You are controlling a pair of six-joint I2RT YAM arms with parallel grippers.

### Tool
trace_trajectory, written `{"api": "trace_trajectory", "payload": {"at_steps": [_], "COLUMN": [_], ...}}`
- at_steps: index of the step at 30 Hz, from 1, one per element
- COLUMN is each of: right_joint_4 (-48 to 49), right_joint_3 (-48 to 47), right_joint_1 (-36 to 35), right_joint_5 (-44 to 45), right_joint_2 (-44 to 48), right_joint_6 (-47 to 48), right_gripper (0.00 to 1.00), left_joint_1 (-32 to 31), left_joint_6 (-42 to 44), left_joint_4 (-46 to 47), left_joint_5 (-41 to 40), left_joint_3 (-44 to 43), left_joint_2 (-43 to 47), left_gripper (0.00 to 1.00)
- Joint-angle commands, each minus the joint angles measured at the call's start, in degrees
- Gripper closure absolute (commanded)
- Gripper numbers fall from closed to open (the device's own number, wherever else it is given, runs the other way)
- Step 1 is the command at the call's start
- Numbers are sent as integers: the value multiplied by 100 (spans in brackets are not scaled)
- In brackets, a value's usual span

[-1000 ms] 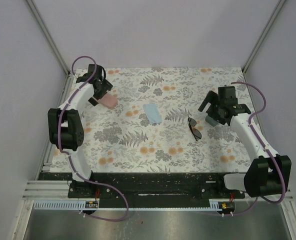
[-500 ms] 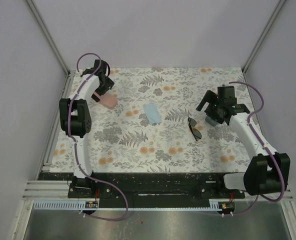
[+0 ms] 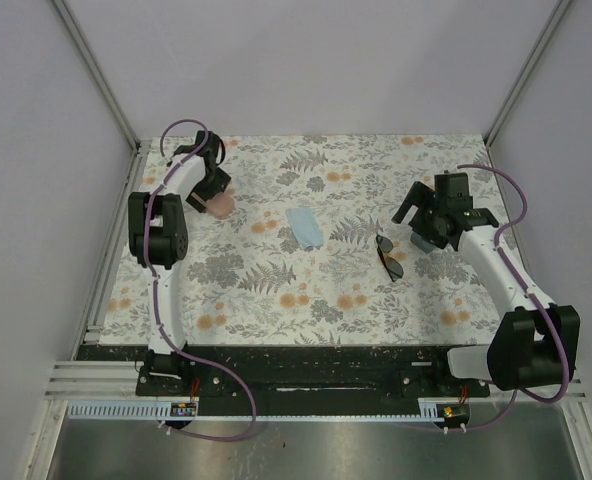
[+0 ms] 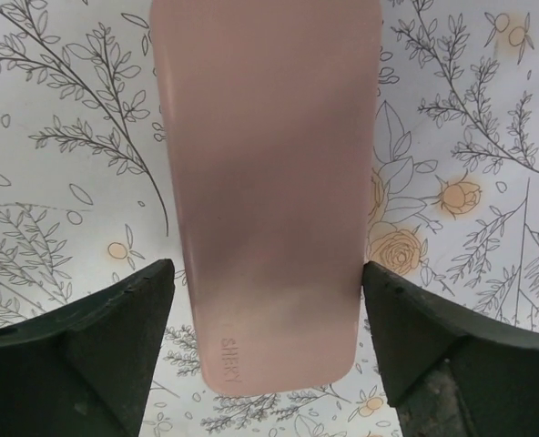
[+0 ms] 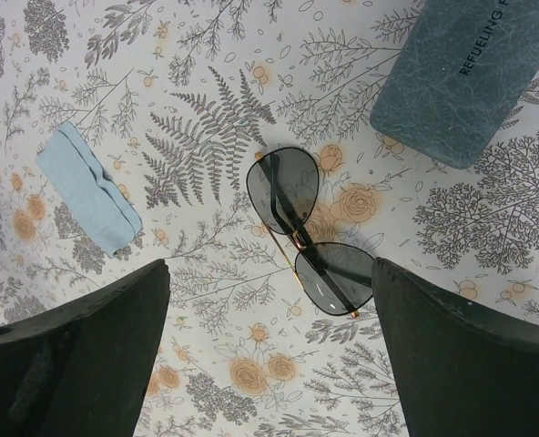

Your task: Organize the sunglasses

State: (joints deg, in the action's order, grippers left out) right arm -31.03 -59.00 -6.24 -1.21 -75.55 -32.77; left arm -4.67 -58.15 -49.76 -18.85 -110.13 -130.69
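left gripper (image 4: 268, 273) spread astride pink case (image 4: 269, 137) (contact unclear) | sunglasses (image 5: 308, 229) lie free

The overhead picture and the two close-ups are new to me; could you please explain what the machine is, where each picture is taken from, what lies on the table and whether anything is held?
The machine is two robot arms bolted at the table's near edge, each ending in a two-finger gripper. The overhead picture comes from a fixed camera above and behind them. Each close-up comes from a camera on one wrist, so the dark wedges at the bottom are that gripper's own fingers. On the floral table lie a pink case, a light blue cloth, dark-lensed sunglasses and a blue-grey case. The left gripper hangs open astride the pink case. The right gripper hangs open, pointed toward the sunglasses. Nothing is held.
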Motion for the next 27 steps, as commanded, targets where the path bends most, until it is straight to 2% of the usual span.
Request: {"api": "trace_trajectory", "payload": {"at_steps": [1, 3, 5, 8, 9, 13, 18, 22, 27], "right_joint_4": [194, 193, 202, 193, 202, 211, 290, 238, 141], "right_joint_3": [64, 64, 56, 29, 29, 64, 284, 398, 556], "right_joint_1": [-9, -9, -18, -9, -9, -9, -44, -228, -763], "right_joint_5": [-72, -63, -63, -177, -256, -625, -1240, -1469, -1094], "right_joint_2": [154, 189, 207, 198, 181, 198, 357, 357, 400], "right_joint_6": [78, 69, 69, 78, 78, 148, 341, 412, 456], "right_gripper": [1, 1, 1, 1, 1, 1, 1, 1, 1], "left_joint_1": [1, -25, -78, -288, -402, -982, -1878, -2722, -3750], "left_joint_6": [84, 146, 251, 637, 795, 1612, 2307, 2370, 1712], "left_joint_4": [316, 431, 694, 1011, 1047, 986, 1073, 986, 1160], "left_joint_5": [153, 189, 163, 224, 250, 137, 22, 127, 92], "left_joint_3": [-45, 157, 508, 992, 1089, 1677, 3056, 3804, 4507], "left_joint_2": [17, 227, 587, 1202, 1335, 2081, 3302, 3936, 4227], "left_gripper": [19, 33, 41, 43, 46, 45, 43, 41, 38]}}
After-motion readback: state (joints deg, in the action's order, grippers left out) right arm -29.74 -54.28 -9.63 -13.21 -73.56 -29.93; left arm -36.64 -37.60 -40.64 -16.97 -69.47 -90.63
